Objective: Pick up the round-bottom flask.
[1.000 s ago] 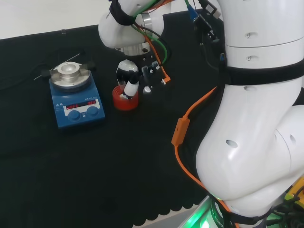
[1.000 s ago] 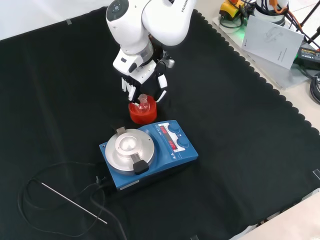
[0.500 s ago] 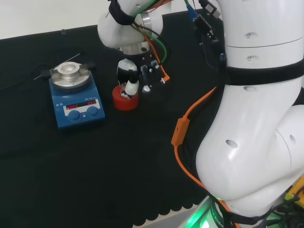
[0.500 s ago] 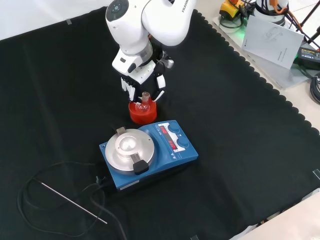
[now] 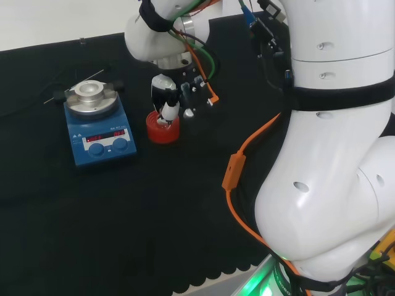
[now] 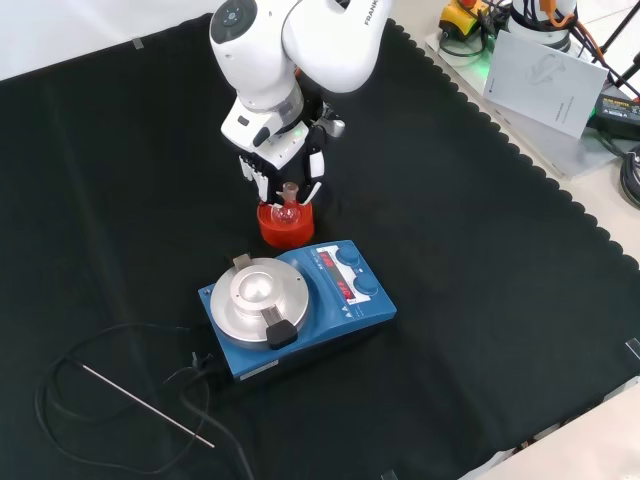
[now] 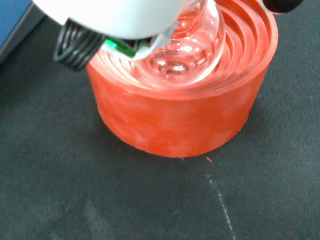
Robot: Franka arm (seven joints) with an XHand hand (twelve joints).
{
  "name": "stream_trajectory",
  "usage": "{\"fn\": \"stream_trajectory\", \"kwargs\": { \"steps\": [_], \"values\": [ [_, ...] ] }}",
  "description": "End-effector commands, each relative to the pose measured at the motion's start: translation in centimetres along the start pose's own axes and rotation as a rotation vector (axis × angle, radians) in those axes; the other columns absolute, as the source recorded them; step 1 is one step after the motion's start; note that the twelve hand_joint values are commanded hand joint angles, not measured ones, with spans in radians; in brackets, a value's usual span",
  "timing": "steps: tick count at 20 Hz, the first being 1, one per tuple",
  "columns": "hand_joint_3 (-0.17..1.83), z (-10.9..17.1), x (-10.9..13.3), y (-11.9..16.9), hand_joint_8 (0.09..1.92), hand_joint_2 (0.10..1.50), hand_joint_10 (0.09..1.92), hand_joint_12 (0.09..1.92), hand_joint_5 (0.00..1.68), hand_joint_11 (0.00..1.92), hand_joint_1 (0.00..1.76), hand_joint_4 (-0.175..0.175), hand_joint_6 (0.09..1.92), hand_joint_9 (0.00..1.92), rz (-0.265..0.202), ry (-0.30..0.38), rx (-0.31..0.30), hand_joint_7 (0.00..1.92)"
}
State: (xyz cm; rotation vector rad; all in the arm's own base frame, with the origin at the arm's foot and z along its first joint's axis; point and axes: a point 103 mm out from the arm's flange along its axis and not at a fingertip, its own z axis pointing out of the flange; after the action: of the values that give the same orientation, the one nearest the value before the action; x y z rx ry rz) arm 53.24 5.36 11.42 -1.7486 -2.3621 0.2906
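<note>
Front view, left to right: hotplate stirrer (image 6: 296,303) sits on the near side, then the red ribbed stand (image 6: 284,228) just clear of its back edge, with the round-bottom flask (image 6: 289,209) seated in it, neck upright. The hand (image 6: 283,160) hangs directly above, fingers (image 6: 314,168) pointing down and bracketing the neck on both sides, so the flask lies between and just below the fingertips, its long axis vertical, in line with them. Fingers look narrowed around the neck; actual contact can't be confirmed. Wrist view shows the bulb resting in the stand's rings. Next move judged: close on neck, lift straight up.
</note>
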Motion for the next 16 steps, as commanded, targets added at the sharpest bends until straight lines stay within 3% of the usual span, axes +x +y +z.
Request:
{"fn": "stream_trajectory", "kwargs": {
  "steps": [1, 4, 8, 16],
  "values": [
    [0.68, -1.17, -0.50, 0.92, 0.66, 0.66, 0.54, 1.03, 1.22, 1.35, 1.19, -0.155, 0.75, 1.52, 0.002, -0.010, -0.008, 1.41],
    [0.71, -1.51, -0.58, 1.04, 0.63, 0.64, 0.48, 0.96, 1.24, 1.46, 1.20, -0.173, 0.73, 1.58, 0.006, -0.013, -0.024, 1.46],
    [0.72, -1.82, -0.69, 1.15, 0.63, 0.62, 0.43, 0.93, 1.18, 1.51, 1.31, -0.175, 0.69, 1.61, 0.010, -0.009, -0.033, 1.41],
    [0.80, -1.94, -0.40, 0.83, 0.65, 0.58, 0.39, 0.89, 1.18, 1.57, 1.32, -0.175, 0.70, 1.66, 0.008, 0.010, -0.024, 1.42]
  ]
}}
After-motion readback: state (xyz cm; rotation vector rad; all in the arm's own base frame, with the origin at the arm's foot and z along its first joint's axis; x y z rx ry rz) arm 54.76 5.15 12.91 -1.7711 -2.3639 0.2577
